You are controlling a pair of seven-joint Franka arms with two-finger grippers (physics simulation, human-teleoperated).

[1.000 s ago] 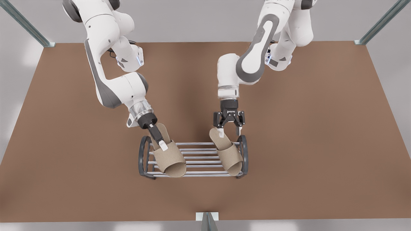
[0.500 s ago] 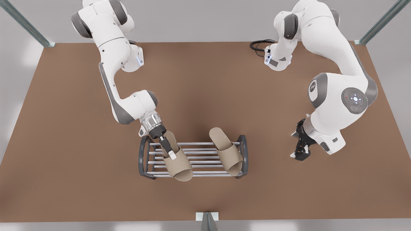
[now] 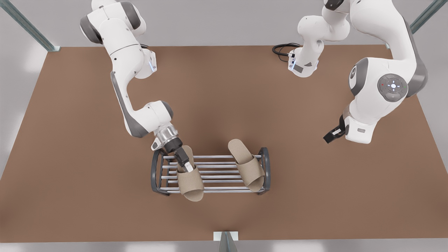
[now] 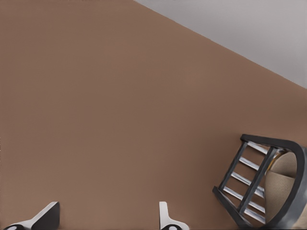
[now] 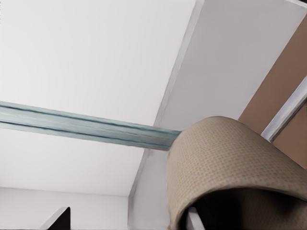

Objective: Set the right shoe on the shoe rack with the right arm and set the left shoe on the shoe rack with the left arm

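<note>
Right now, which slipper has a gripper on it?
The slipper at the front view's left end of the shoe rack: the right gripper grips it. The other slipper lies free; the left gripper waits aside, open.

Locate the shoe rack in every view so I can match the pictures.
Front view: shoe rack in the middle of the brown table.
Left wrist view: its dark end frame and bars, off to one side of the open left gripper.
Right wrist view: one silver bar beside the slipper in the right gripper.
Shared landmark: the brown table.
</note>
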